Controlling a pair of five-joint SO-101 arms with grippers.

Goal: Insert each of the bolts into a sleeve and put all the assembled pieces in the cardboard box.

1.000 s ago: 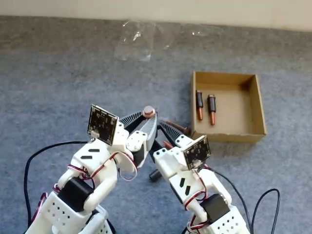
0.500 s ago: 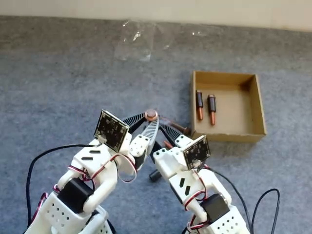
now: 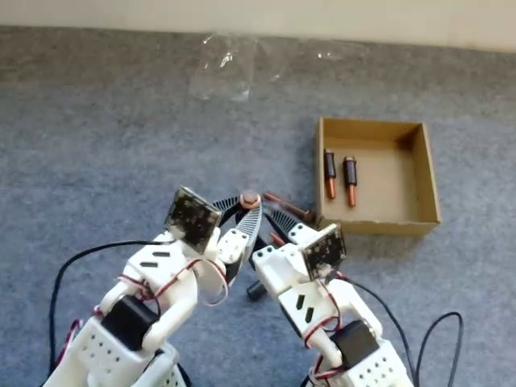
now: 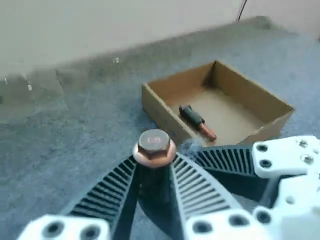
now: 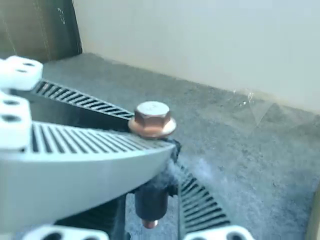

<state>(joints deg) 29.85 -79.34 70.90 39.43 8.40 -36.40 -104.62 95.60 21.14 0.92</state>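
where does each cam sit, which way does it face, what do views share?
High: fixed above the table, looking down; left arm and right arm at the near edge, cardboard box on the right.
Left wrist: on the left arm, looking along the left tool past its bolt toward the box.
Right wrist: on the right arm, looking along the right tool and sleeve toward the wall; the left tool crosses in front.
Shared: all show the bolt.
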